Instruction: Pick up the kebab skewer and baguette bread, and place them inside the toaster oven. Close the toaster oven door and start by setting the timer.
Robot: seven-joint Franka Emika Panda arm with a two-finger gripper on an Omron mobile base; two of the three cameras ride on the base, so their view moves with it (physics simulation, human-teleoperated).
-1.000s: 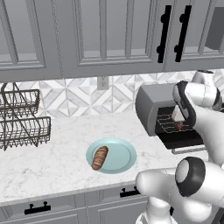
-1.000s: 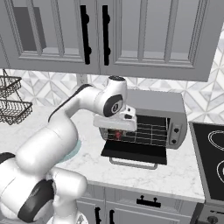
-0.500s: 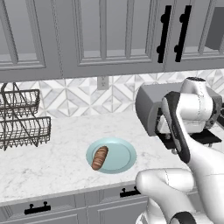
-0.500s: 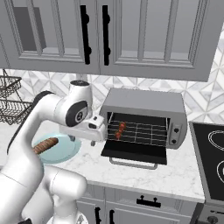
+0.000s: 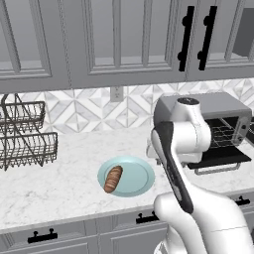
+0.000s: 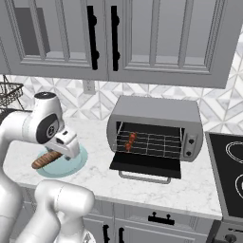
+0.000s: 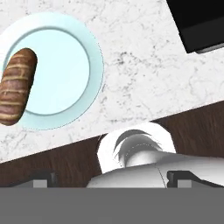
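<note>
Near the front edge of the white marble tabletop (image 5: 59, 193), the pale blue plate (image 5: 136, 181) carries the baguette bread (image 5: 113, 179), which lies along the plate's left side with one end reaching the rim. From the hand camera the same loaf (image 7: 16, 86) sits at the plate's (image 7: 65, 74) edge, and the pincer (image 7: 111, 177) hangs above the tabletop beside the plate with its two dark fingertips (image 7: 43, 177) set far apart and nothing between them. From the right base camera the pincer (image 6: 66, 144) only overlaps the plate in view, high above the tabletop and well apart from the loaf. Further back and to the right, the toaster oven (image 6: 154, 128) stands toward the tabletop's rear edge with the toaster oven door (image 6: 146, 164) dropped flat, its silver bar handle toward the front. On the wire rack (image 6: 156, 142) inside, at its left part, rests the kebab skewer (image 6: 130, 140). At the tabletop's far left, by the tiled backsplash (image 5: 89, 109), stands a two-tier wire dish rack (image 5: 25, 134). Grey wall cabinets (image 5: 124, 39) with black handles hang above. A black stovetop (image 6: 230, 171) adjoins the tabletop's right edge.
</note>
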